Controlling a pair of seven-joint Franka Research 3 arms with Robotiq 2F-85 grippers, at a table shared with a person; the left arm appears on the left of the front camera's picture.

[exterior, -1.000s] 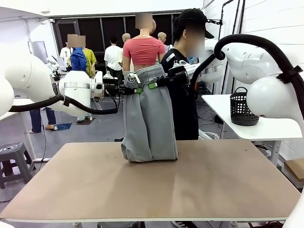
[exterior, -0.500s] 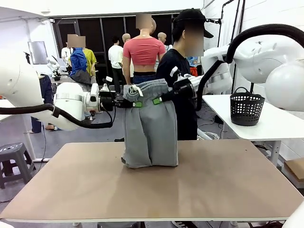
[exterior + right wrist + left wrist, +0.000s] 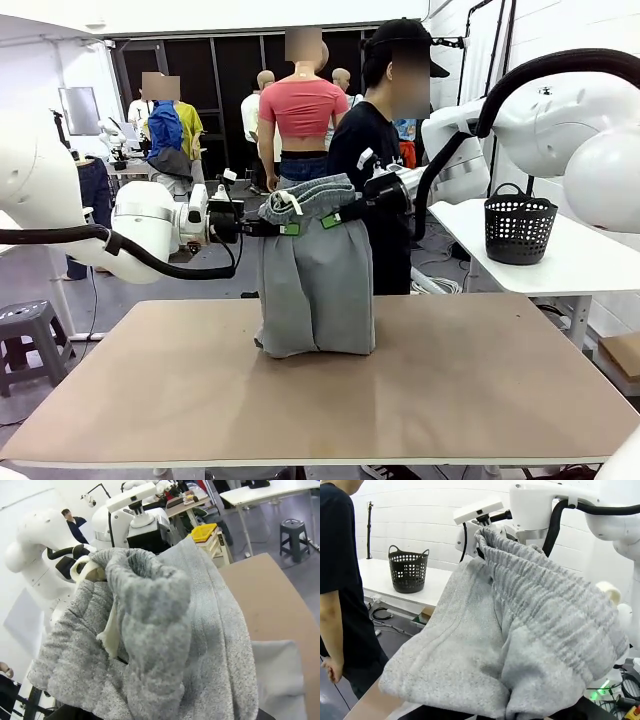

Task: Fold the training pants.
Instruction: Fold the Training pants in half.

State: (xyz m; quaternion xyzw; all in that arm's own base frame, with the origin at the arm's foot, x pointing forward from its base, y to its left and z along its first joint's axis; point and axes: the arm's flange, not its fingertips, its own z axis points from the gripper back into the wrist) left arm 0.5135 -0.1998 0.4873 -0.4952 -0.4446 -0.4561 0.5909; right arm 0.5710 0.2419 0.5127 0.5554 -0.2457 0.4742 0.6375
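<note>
Grey jersey hangs between my two grippers in the front view: the training pants (image 3: 316,275) are held up by the gathered waistband, my left gripper (image 3: 286,228) clenched on its left end and my right gripper (image 3: 330,214) clenched on its right end, green pads showing against the cloth. The legs drop straight down and their lower end rests bunched on the brown table (image 3: 450,390), near its far edge. A cream drawstring (image 3: 288,199) pokes up from the waistband. Behind the pants stands a person in a black shirt (image 3: 375,200), and off to the right a black basket (image 3: 518,228) sits on a white side table (image 3: 560,265).

From my left wrist, the waistband's ribbed gathers (image 3: 555,615) run away from me toward my right arm's wrist (image 3: 530,510), which grips the far end. The cloth buries my own fingers here (I cannot see them at all). This view adds the person's bare forearm and hand (image 3: 331,667) hanging at the picture's left, and the black basket (image 3: 408,570) seen nearer.

From my right wrist, the waistband (image 3: 150,605) is rolled thick and close, the cream drawstring (image 3: 85,572) looping out of it toward my left arm (image 3: 135,520). Beyond the cloth lies the table's brown top (image 3: 265,605), with a fold of the pants (image 3: 280,675) resting on it.
</note>
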